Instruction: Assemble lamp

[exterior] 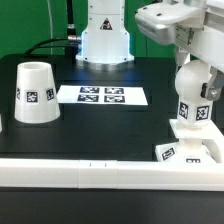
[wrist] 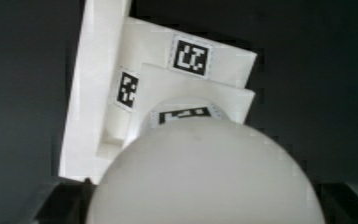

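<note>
1. Exterior view: the only markings on the lamp parts are black-and-white square tags. Several are on the wall of the shade (exterior: 34, 92), two on the stem of the bulb (exterior: 194, 84), and two on the near faces of the base (exterior: 190, 152). They are blocky codes, too small to read.
2. The marker board (exterior: 102, 96) lies flat near the middle of the black counter (exterior: 60, 135), toward 12 o'clock, with several of the same tags printed on it.
3. The bulb stands upright at about 3 o'clock on the counter, with the foot of its stem on the base. The base lies flat at about 4 o'clock, just beside the long white rail (exterior: 90, 170). Whether the two touch cannot be told.
4. The gripper (exterior: 195, 60) comes down from 12 o'clock onto the crown of the bulb. Its jaws are parted only as wide as the globe and closed against its sides, so it has hold of the bulb.
5. In the wrist view the bulb (wrist: 202, 170) fills the near field, with the dark fingers (wrist: 60, 205) flanking it. Behind it the base (wrist: 220, 75) shows two tags and the stem one.
6. The shade stands at 9 o'clock with its wide end down, well apart from the base and bulb.
7. The rail runs along the 6 o'clock edge. The arm's white pedestal (exterior: 105, 40) stands at 12 o'clock.
8. The gripper hides the top of the bulb in the exterior view. The bulb hides the middle of the base in the wrist view.
</note>
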`<state>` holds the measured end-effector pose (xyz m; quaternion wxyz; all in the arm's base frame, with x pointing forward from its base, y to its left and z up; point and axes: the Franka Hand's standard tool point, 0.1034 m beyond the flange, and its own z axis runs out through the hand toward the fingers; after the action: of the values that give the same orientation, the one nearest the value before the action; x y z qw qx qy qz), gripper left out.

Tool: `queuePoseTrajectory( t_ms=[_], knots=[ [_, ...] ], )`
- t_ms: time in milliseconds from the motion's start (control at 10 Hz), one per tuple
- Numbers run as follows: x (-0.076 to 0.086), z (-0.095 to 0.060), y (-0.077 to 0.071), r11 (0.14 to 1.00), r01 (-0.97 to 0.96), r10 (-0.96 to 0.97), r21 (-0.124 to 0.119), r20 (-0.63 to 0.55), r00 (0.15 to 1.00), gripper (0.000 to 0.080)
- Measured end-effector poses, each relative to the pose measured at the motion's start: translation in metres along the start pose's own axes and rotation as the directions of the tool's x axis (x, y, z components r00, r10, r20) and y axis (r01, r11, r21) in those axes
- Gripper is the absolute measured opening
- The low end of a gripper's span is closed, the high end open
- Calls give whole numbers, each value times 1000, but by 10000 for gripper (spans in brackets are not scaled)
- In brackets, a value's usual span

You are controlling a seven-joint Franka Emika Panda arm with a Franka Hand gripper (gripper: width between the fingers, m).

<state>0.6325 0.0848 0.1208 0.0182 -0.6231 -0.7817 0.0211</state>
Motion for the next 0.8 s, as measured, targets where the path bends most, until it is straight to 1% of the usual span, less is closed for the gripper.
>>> queuePoseTrajectory(
  t_ms=[200, 300, 400, 500, 600, 700, 800],
  knots=[
    [0, 0, 0, 999, -48, 48, 0, 0, 999, 576],
    [-1, 1, -2, 982, -188, 188, 12, -2, 982, 576],
    [-1, 1, -4, 951, -308, 308, 26, 3, 952, 576],
    [-2, 1, -4, 919, -392, 392, 30, 7, 920, 576],
    [-2, 1, -5, 883, -468, 468, 33, 10, 884, 577],
    [-1, 1, -5, 822, -568, 568, 36, 12, 823, 577],
    [-1, 1, -4, 785, -619, 619, 32, 12, 786, 578]
  ],
)
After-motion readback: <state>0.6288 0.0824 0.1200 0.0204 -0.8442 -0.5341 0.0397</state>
